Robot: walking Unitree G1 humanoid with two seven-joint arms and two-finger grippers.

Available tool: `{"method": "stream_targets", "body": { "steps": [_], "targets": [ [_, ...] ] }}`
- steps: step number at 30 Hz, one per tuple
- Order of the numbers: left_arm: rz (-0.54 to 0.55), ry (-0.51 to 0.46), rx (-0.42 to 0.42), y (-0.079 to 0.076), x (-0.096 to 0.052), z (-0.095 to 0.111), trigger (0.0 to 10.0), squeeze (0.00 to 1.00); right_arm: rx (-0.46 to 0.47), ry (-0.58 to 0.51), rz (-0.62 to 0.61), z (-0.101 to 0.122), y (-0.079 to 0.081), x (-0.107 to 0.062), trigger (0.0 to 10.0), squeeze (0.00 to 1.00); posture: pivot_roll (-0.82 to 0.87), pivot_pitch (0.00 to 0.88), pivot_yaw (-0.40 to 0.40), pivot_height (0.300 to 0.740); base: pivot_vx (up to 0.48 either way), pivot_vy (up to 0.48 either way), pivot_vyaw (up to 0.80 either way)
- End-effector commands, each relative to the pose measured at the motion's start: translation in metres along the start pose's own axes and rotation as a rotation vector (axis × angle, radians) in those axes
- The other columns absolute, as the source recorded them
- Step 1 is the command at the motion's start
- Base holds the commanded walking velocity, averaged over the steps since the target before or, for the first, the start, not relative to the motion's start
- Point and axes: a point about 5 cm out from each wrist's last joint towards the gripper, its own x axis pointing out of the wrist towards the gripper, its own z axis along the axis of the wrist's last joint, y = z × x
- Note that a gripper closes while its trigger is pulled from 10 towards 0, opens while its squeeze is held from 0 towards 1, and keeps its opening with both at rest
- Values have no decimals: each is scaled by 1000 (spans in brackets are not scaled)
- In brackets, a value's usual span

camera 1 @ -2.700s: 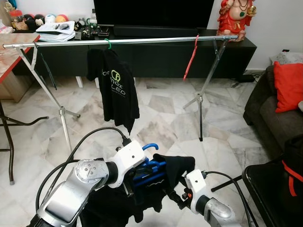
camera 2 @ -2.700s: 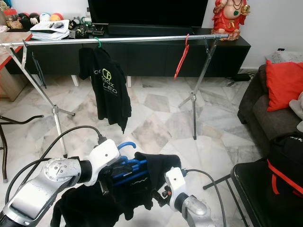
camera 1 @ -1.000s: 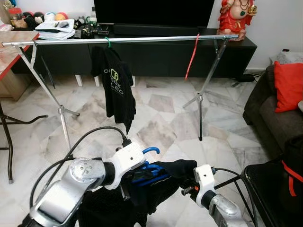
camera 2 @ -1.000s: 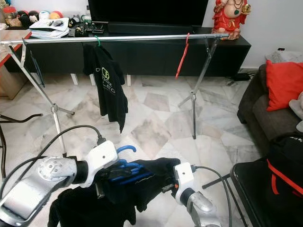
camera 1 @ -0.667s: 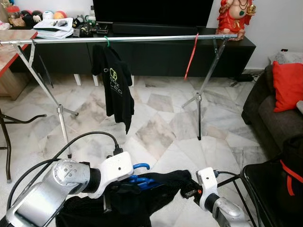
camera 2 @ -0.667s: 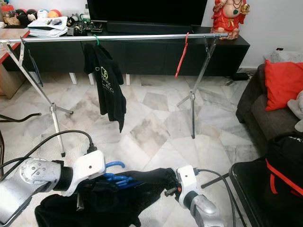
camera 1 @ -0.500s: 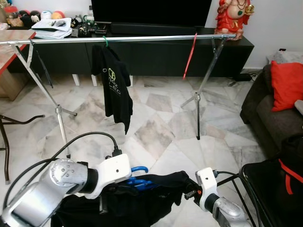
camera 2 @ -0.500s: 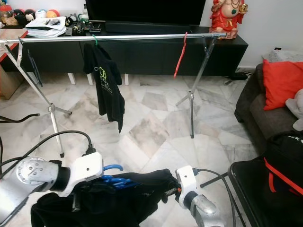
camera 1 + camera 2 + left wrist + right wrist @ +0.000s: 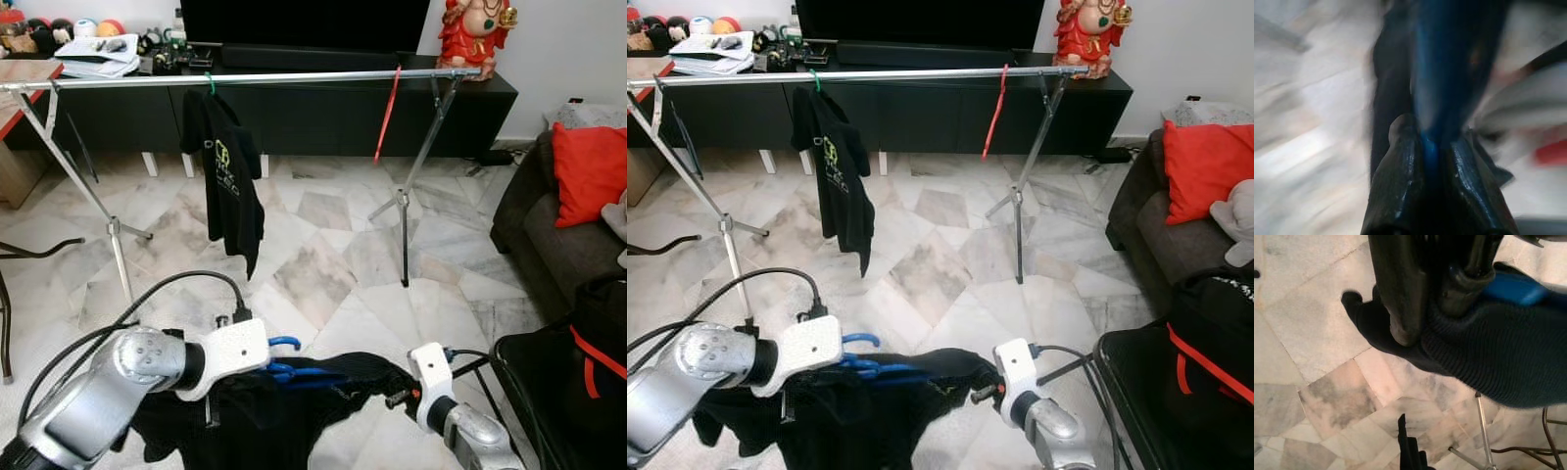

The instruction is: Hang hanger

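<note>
Both my grippers grasp: left gripper (image 9: pixel 1431 147) clenches the blue hanger (image 9: pixel 294 371), right gripper (image 9: pixel 1437 308) pinches its black garment (image 9: pixel 323 387).

Blue, black and red against pale veined marble

A blue plastic hanger (image 9: pixel 294 371) carries a black knitted garment (image 9: pixel 323 387). On the silver metal clothes rail (image 9: pixel 294 77) hang a black T-shirt with a green-and-white logo (image 9: pixel 227 186), on a green hook, and a red hanger (image 9: pixel 388 114). Right of the rail lies a red cushion (image 9: pixel 590 172); beneath it, grey-veined white marble floor (image 9: pixel 323 264).
</note>
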Motion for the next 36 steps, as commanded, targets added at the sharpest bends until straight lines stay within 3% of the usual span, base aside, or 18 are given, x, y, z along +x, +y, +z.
{"method": "stream_targets", "body": {
  "steps": [1,5,8,11,28,31,36],
  "targets": [
    [-135,-83,21,-11,-6,13,10000,0,1,32,4,-9,3,-2,0,0,63,108,-83,740,0,0,0],
    [-231,20,66,-19,-2,1,10000,0,4,35,5,-10,3,-2,0,0,58,107,-83,740,0,0,0],
    [-256,-14,59,-21,-1,3,10000,0,4,33,4,-9,3,-2,0,0,51,108,-82,740,0,0,0],
    [-123,-41,12,-4,-3,1,10000,0,8,27,-5,-9,1,-3,0,0,50,109,-84,740,0,0,0],
    [-126,-86,-68,-4,-37,-11,10000,0,7,76,-43,-20,-9,-14,0,0,48,114,-93,740,0,0,0],
    [-96,-160,-111,0,-42,-10,10000,0,7,90,-56,-22,-12,-17,0,0,49,114,-94,740,0,0,0],
    [7,-401,-180,13,-41,3,10000,0,17,106,-67,-28,-11,-19,0,0,45,115,-97,740,0,0,0]
  ]
}}
